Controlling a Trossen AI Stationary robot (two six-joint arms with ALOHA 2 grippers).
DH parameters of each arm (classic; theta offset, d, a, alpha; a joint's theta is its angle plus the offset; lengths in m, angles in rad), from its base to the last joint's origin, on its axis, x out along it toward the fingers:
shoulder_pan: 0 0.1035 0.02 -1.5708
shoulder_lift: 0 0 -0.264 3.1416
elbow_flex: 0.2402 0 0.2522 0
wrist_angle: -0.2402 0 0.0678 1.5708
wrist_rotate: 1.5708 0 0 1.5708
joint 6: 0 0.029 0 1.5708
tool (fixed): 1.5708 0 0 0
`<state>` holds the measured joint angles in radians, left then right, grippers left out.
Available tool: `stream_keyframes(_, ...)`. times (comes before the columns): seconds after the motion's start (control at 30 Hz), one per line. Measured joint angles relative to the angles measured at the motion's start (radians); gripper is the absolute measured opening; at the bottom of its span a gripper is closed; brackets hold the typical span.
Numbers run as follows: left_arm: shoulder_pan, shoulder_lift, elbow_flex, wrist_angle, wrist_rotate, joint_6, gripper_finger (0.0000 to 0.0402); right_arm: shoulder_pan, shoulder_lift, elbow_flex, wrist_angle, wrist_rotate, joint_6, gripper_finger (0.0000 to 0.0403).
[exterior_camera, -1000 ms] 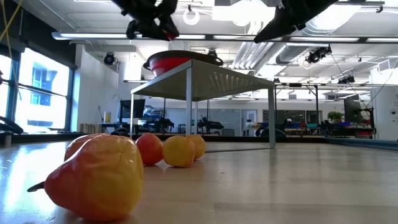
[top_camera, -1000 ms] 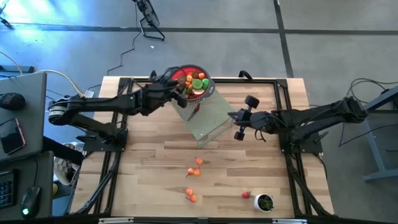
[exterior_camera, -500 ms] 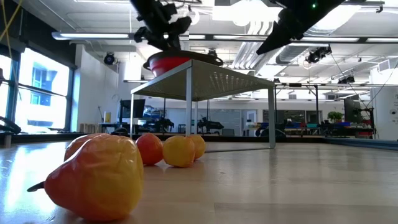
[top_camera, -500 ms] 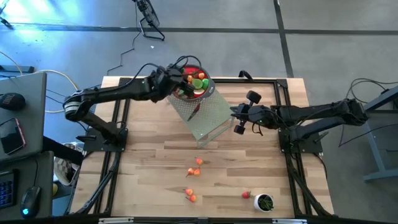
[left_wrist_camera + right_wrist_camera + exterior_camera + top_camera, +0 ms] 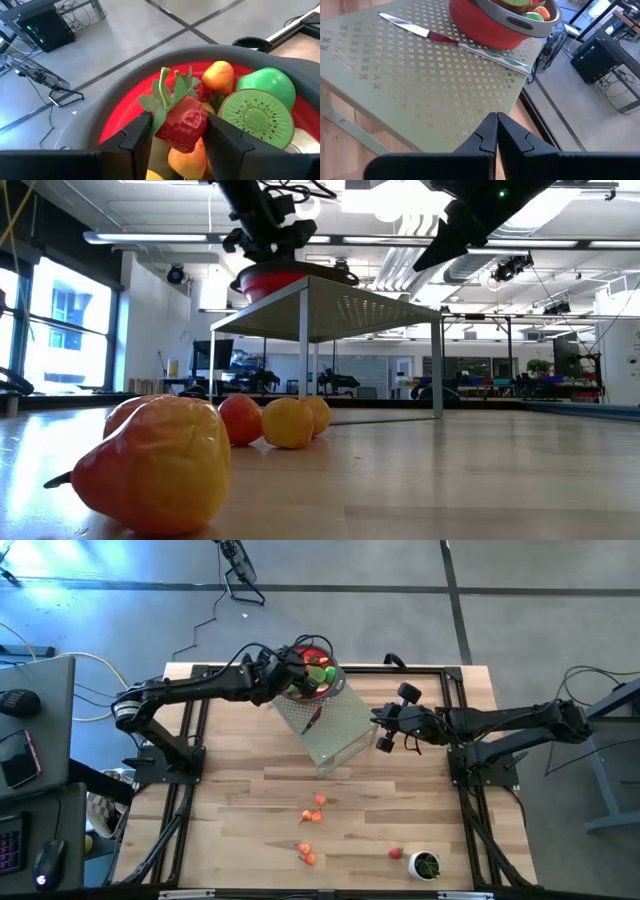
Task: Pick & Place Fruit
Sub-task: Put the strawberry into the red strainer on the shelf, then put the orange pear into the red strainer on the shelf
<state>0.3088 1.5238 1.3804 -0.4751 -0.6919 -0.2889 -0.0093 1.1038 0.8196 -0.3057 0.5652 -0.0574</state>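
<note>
Left gripper (image 5: pixel 176 134) has swung in over red bowl (image 5: pixel 312 671), fingers pinching strawberry (image 5: pixel 181 121) above its fruit pile. Place step; next: spread fingers. Right gripper (image 5: pixel 496 131), pressed together, waits beside shelf (image 5: pixel 332 725).

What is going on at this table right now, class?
The left gripper holds a toy strawberry between its fingers, right over the red bowl of fruit that stands on a small perforated metal stand. The right gripper waits shut beside the stand, holding nothing. A knife lies on the stand next to the bowl. A few fruit pieces lie loose on the wooden table, along with a small white cup.
</note>
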Motion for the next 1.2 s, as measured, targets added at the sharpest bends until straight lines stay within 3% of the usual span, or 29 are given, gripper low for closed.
stream_keyframes(0.23,0.0,0.0,0.0,0.0,-0.007,0.0,0.0153,0.0,0.0,0.0,0.0,0.0,0.0,0.0002)
stream_keyframes(0.5,0.0,0.0,-0.001,0.004,-0.007,-0.003,0.0197,0.0,0.0,0.0,-0.003,0.0,0.0,0.0003)
stream_keyframes(0.67,-0.001,0.0,-0.001,0.01,-0.006,-0.023,0.0201,0.0,0.0,0.0,-0.013,0.0,0.002,0.0003)
stream_keyframes(0.87,-0.002,-0.012,-0.002,-0.001,0.044,-0.039,0.0151,0.0,0.0,0.0,-0.034,-0.001,0.007,0.0003)
stream_keyframes(1.2,-0.004,-0.052,-0.003,-0.025,0.251,-0.056,0.0048,0.001,0.0,0.0,-0.035,-0.066,0.012,0.0003)
